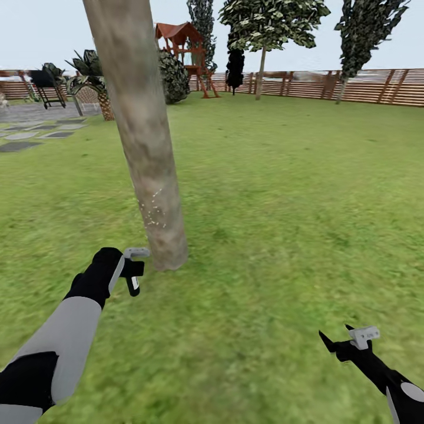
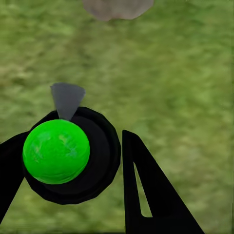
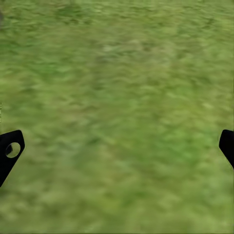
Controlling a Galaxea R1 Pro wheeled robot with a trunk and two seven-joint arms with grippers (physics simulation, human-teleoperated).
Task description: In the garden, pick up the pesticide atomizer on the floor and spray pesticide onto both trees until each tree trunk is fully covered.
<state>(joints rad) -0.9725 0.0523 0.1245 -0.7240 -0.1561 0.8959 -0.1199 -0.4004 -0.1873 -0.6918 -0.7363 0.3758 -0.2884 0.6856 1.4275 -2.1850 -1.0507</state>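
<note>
- My left gripper (image 1: 134,272) is pinched on the pesticide atomizer (image 2: 58,152), which shows end-on in the left wrist view with a green cap facing the camera.
- The tree trunk (image 1: 147,147) rises just ahead and slightly right of that hand, leaning, with pale specks low down.
- The left arm's stretched forward and low, and it's by far the nearer one.
- My right gripper (image 1: 341,341) hangs spread wide over the grass (image 3: 122,97), well apart from the trunk.

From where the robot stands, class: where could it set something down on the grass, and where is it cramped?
Free: the lawn between the tree trunk and right claw, back to the fence. Cramped: beside the trunk's base, where the left claw holds the atomizer.
</note>
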